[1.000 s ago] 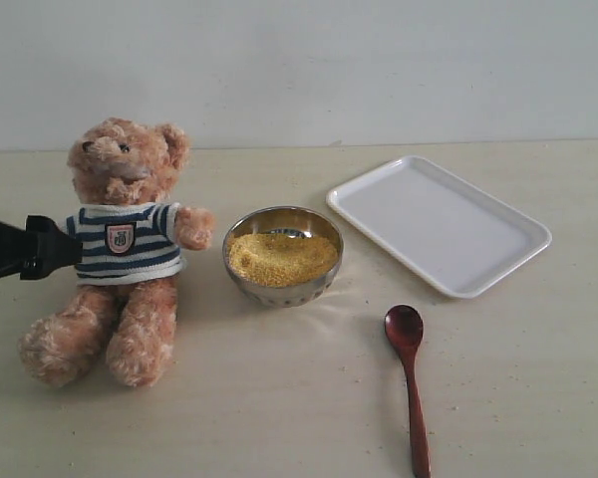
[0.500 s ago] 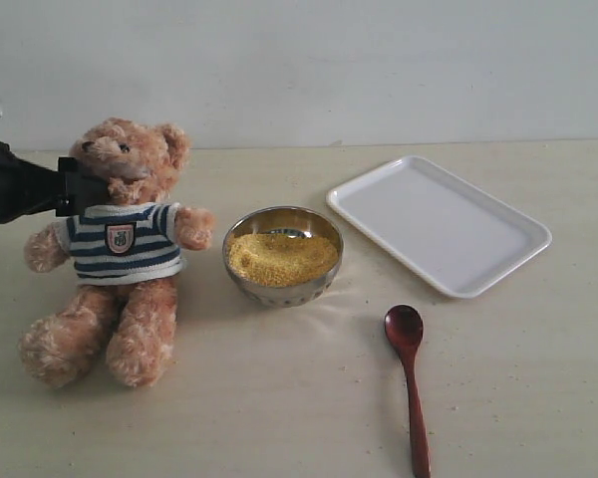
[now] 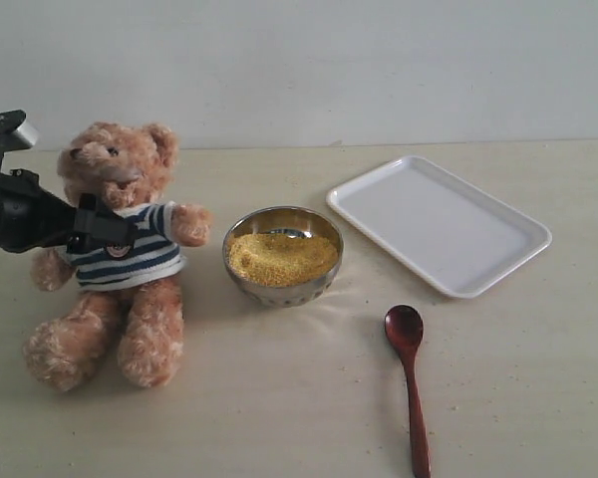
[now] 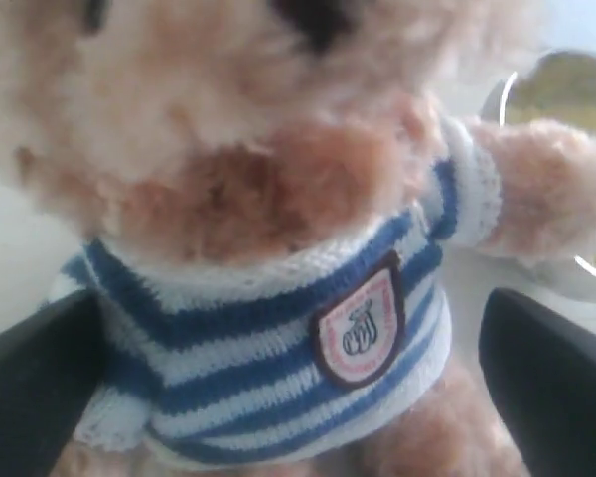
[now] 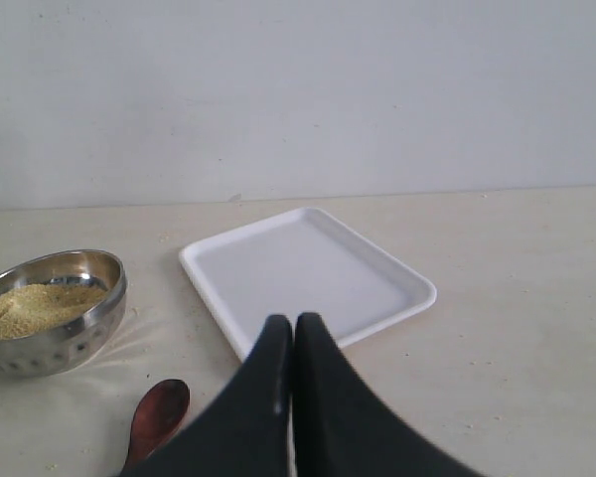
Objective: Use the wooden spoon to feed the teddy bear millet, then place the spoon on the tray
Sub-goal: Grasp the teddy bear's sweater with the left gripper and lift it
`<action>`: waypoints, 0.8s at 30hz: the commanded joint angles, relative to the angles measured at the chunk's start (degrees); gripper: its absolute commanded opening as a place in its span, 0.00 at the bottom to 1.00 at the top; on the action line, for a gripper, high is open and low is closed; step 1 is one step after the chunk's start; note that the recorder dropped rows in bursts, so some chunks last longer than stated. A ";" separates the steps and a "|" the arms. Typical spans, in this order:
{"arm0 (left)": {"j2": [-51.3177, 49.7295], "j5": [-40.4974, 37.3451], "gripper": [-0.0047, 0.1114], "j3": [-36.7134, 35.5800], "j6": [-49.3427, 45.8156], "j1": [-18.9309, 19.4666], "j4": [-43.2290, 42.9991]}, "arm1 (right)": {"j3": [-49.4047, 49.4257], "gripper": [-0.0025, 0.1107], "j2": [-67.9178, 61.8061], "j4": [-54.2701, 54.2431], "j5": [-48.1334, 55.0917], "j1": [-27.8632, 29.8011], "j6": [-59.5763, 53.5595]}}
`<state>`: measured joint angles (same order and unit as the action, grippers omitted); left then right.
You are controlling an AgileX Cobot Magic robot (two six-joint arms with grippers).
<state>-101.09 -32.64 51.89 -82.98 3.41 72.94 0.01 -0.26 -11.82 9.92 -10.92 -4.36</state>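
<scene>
The left gripper [image 3: 108, 229] is holding its fingers wide at the teddy bear [image 3: 115, 164] (right gripper [image 5: 293, 338] fingers are pressing together, empty).

Pale beige worktop [image 3: 229, 418], matte, faintly speckled; fills the scene from near edge to far wall. Plain whitish wall [image 3: 379, 60] behind, meeting the worktop in a straight line. Small round steel bowl [image 3: 279, 289] left of centre on the worktop, upright and shiny, with a row of small dark spots along its side; throws faint bright reflections onto the worktop at its near right.
</scene>
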 commanded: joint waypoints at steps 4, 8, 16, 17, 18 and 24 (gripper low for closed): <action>0.39 1.18 0.86 0.12 3.64 -0.04 -5.98 | -0.01 0.02 0.26 0.11 -0.28 -0.17 -0.19; -0.93 3.22 0.86 0.12 3.44 -0.04 -5.87 | -0.01 0.02 0.26 0.11 -0.28 -0.17 -0.19; -5.86 5.21 0.77 0.12 -5.66 -0.15 5.51 | -0.01 0.02 0.26 0.11 -0.28 -0.17 -0.19; -6.42 5.21 0.70 0.12 -6.72 -0.15 7.53 | -0.01 0.02 0.26 0.11 -0.28 -0.17 -0.19; -6.80 5.21 0.61 0.12 -7.10 -0.15 8.73 | -0.01 0.02 0.26 0.11 -0.28 -0.17 -0.19; -5.88 2.57 0.09 0.35 -5.80 -0.15 8.36 | -0.01 0.02 0.26 0.11 -0.28 -0.17 -0.19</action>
<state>-107.73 -27.50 51.93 -88.79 3.41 81.25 0.01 -0.26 -11.82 9.92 -10.92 -4.36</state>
